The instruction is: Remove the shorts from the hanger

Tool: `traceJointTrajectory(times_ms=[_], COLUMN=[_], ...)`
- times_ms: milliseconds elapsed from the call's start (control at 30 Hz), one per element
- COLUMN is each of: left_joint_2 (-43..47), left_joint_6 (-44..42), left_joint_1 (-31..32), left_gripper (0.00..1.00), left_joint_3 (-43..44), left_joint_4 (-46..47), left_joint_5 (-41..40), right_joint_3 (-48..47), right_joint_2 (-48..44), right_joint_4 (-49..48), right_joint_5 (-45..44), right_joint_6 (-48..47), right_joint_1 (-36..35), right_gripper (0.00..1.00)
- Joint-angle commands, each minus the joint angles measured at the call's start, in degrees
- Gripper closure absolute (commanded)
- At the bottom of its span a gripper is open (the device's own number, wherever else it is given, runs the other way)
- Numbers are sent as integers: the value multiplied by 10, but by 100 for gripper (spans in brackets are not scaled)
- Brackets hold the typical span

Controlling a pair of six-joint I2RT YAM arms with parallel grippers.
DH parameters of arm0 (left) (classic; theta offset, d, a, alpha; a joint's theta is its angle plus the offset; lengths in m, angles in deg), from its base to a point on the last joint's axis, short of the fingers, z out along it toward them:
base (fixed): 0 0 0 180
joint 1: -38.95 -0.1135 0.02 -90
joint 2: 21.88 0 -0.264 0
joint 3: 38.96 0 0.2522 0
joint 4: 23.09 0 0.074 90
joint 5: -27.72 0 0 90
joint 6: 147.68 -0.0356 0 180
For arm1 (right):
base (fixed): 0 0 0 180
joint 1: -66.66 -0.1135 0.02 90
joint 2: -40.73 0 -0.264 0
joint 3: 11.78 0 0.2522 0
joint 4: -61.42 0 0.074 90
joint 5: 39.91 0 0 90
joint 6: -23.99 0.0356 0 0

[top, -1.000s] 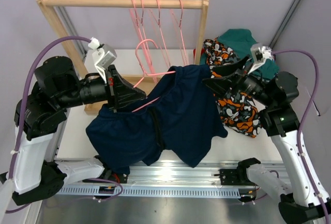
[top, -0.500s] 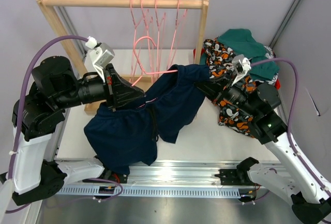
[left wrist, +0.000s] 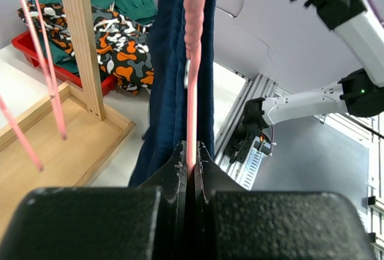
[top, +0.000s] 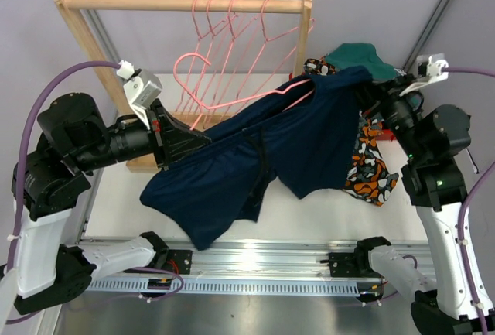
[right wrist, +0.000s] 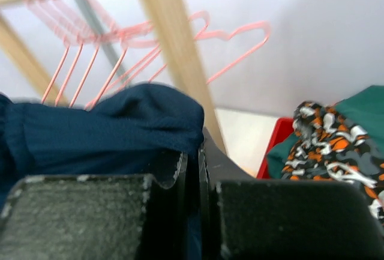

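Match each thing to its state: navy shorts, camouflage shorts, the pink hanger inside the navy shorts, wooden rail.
Things: 1 navy shorts; 2 camouflage shorts; 3 pink hanger; 4 wooden rail.
States: A heaped on the right; B pinched by the left end effector; C horizontal, at the back; D gripped by the right end effector.
Pairs: 1-D, 2-A, 3-B, 4-C.
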Motion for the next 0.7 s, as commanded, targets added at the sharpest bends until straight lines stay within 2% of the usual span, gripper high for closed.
traceJointTrajectory(times_ms=[0, 233, 433, 667], left_joint_2=[28, 30, 35, 35], left_joint_6=[-9, -7, -8, 0], left_joint_1=[3, 3, 3, 3], left_gripper=[100, 100, 100, 100], left_joint_3=[0, 1, 6, 25], left_joint_4=[12, 17, 16, 24], left_joint_5=[-16, -20, -25, -28], right_joint_3=[-58, -42, -51, -24], right_joint_2=[23, 32, 46, 49], right_joint_4=[29, 38, 87, 94], right_joint_5=[-42, -19, -44, -3], right_joint_6=[32, 64, 59, 77], right_joint_1=[68, 70, 70, 70], right_gripper=[100, 100, 100, 100])
